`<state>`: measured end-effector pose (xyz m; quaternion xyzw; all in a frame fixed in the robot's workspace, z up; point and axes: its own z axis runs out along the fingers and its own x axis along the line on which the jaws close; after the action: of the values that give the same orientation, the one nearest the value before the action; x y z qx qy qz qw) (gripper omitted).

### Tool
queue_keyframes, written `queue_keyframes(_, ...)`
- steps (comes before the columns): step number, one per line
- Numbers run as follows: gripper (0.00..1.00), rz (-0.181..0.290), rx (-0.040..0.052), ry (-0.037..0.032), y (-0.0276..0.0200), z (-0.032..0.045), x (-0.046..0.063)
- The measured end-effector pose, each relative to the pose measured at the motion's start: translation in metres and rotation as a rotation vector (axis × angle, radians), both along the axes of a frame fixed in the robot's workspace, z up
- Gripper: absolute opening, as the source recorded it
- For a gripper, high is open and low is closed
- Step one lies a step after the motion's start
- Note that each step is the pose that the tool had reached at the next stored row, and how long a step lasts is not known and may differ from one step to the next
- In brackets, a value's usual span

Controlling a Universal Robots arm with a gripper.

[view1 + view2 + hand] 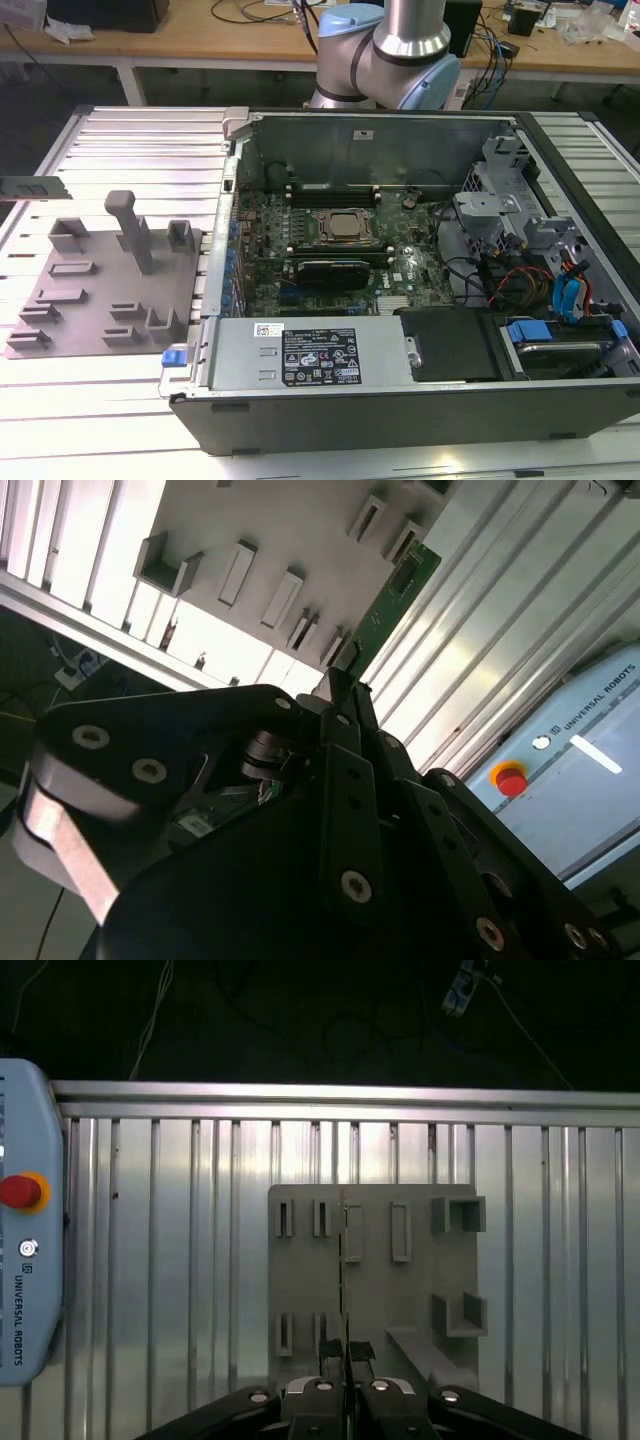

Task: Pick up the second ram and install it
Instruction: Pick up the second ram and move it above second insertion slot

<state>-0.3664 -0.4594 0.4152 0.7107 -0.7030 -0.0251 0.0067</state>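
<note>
One end of the second ram (398, 590) is hidden — clamped inside the gripper (346, 688) — above the tray (385, 1295).

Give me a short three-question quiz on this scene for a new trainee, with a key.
1. True or false: the gripper is shut on the memory stick.
2. In the first wrist view, what lies behind the stick? A) a grey tray B) a keyboard C) a cardboard box
3. In the exterior view, on which side of the open computer case does the tray stand?
Key: 1 true. 2 A. 3 the exterior view's left.
</note>
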Motion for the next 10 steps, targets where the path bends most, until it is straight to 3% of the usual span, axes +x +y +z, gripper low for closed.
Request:
queue_keyframes(3, 0.11, 0.000, -0.0004, 0.0000, -0.0001, 0.0000, 0.001)
queue_keyframes(5, 0.11, 0.000, -0.0013, 0.0000, -0.0001, -0.0001, 0.008)
queue_keyframes(10, 0.11, 0.000, -0.0017, -0.0001, 0.0000, -0.0003, 0.038)
